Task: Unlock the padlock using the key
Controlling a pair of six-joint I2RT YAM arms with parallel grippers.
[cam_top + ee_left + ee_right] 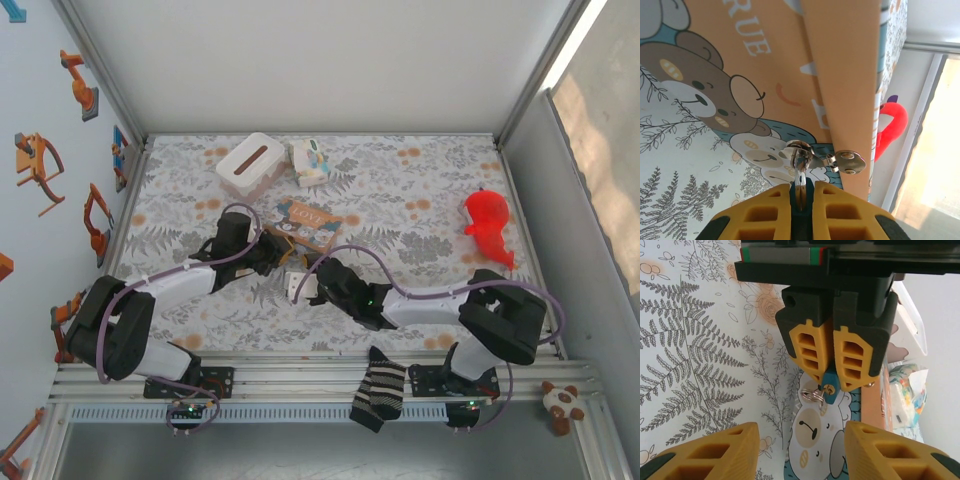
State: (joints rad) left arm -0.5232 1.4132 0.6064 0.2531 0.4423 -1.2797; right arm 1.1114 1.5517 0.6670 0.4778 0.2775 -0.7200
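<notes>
L side first: my left pincer [801, 189] is clamped on the padlock [828, 381], fingers pressed on both sides of its small blue-black body. The lock sits at the near-left edge of the LOVE box [305, 225], about mid-surface [420, 200]. Its silver shackle [799, 162] is looped through the box's hasp [849, 161]. Shackle looks seated, so I judge it's not open yet.

Centre, via right wrist cam: the lock's underside faces my other arm, w/ a brass spot [828, 388] at the keyhole end and a small wire ring [812, 395] dangling beside it. Could be the key's ring, maybe w/ the key already in. Too small to tell, can't confirm.

R side: right pincer [801, 432] is spread wide, nothing between the fingers, near the lock and lined up on it.

Progress est.: lock is steadied & presented, so that part's done. Left to do: get hold of the key/ring, seat it if it isn't, turn it, and see the shackle pop. Roughly halfway at best imo, and the turn is the fiddly bit.
</notes>
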